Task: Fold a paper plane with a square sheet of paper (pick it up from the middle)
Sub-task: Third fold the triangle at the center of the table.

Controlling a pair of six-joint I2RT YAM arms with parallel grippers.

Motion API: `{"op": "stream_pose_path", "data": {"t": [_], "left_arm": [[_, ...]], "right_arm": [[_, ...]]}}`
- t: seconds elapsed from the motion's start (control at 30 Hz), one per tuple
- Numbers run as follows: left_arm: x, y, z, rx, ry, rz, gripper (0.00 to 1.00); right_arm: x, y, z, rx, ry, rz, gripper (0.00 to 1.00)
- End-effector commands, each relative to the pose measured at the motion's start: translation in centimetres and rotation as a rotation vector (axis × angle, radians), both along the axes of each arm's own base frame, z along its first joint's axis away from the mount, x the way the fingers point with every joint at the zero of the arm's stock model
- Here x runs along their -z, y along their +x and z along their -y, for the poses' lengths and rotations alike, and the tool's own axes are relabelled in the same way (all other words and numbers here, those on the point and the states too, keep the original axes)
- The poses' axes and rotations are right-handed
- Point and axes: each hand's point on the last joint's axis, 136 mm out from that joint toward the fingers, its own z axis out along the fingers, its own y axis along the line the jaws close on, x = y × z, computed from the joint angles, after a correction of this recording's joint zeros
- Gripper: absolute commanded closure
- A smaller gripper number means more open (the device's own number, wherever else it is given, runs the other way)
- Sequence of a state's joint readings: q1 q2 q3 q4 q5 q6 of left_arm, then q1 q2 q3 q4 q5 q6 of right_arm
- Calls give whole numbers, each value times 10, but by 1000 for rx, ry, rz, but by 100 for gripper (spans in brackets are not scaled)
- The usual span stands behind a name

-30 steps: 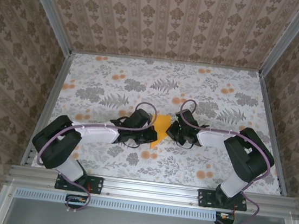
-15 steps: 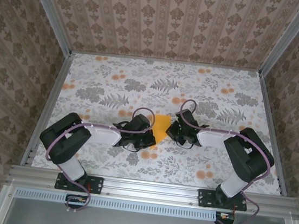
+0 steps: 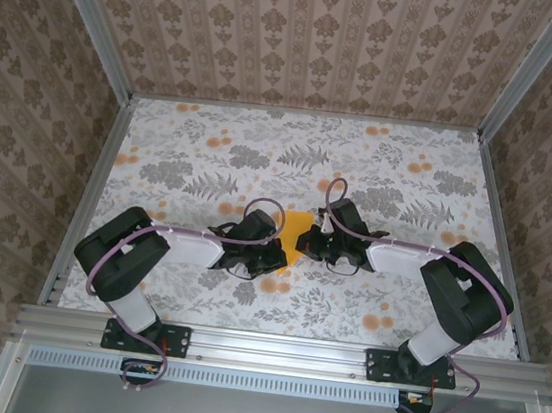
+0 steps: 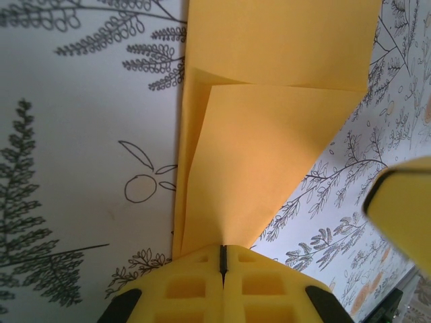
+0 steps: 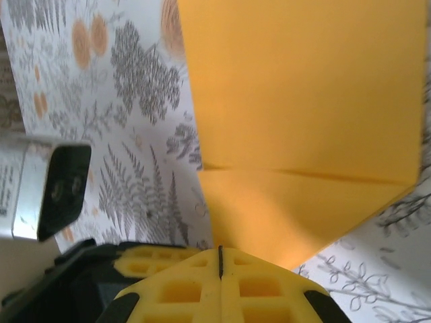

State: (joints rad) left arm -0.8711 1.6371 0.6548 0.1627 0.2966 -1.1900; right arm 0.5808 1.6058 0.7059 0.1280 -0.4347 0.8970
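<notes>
Locate the paper (image 3: 295,231) at mid-table on the floral cloth (image 3: 390,180), between the tips of the two arms. Observe partial folding: in the left wrist view, one flap laid over the layer below, with a straight crease across the width and slanted edges tapering toward the fingers. Note the left gripper (image 4: 222,259) closed to a hairline seam, pinching the narrow near end of the paper. Note the right gripper (image 5: 220,259) likewise closed tight but empty, raised near the same end, with a crease crossing the paper just ahead of the pads. From above, see only the left gripper touching the paper, at its lower-left side, the right hovering at its right side. Cannot tell whether the paper rests on the cloth or sits raised off it.
</notes>
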Motion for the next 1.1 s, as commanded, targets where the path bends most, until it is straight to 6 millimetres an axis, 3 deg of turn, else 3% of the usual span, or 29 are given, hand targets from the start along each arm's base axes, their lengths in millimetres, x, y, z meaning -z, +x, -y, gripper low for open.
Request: {"op": "stream_pose_path", "data": {"t": [0.0, 0.17, 0.4, 0.77, 1.07], "left_arm": [[25, -11, -23, -24, 109, -78, 100], [25, -11, -25, -26, 120, -86, 100], [28, -14, -28, -31, 146, -114, 100], [32, -17, -33, -33, 176, -138, 100], [35, -21, -38, -43, 190, -157, 100]], "right_arm": [[12, -17, -4, -77, 7, -39, 95], [21, -22, -9, -116, 20, -70, 95], [29, -13, -12, -116, 5, -72, 95], [25, -2, -18, -99, 57, -41, 95], [52, 6, 6, -51, -80, -60, 96]]}}
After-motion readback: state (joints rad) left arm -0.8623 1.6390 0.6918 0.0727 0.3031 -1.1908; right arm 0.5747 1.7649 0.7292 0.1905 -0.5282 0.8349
